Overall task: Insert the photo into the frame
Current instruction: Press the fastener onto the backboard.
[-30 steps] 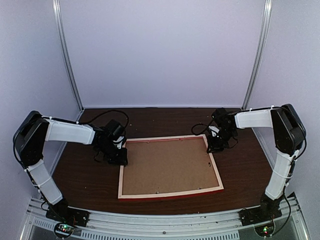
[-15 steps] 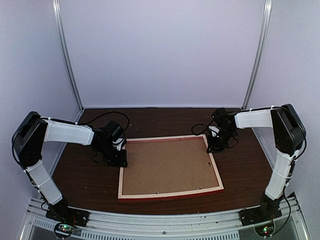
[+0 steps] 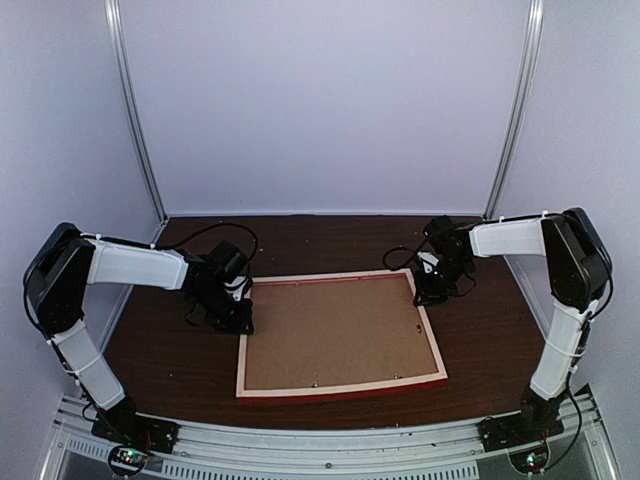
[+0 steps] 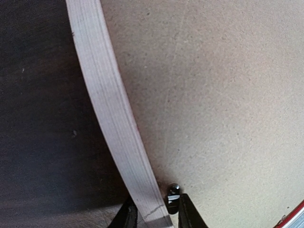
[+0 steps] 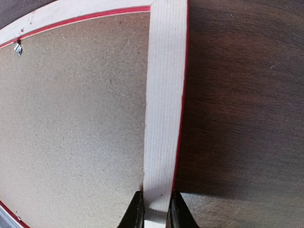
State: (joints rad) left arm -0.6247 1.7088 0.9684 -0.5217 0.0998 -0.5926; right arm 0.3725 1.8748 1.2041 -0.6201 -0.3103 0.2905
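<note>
The frame [image 3: 340, 385], face down with the backing board [image 3: 340, 335] fitted, is clamped at opposite rails by the narrowly closed left gripper [image 4: 154, 216] and right gripper [image 5: 154, 211], seemingly to be turned over.

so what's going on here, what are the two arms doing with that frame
The frame lies face down on the table, pale back up, with a brown backing board filling it. The left gripper is closed around the left rail, and the right gripper pinches the right rail near the far corner. No photo shows in any view.
</note>
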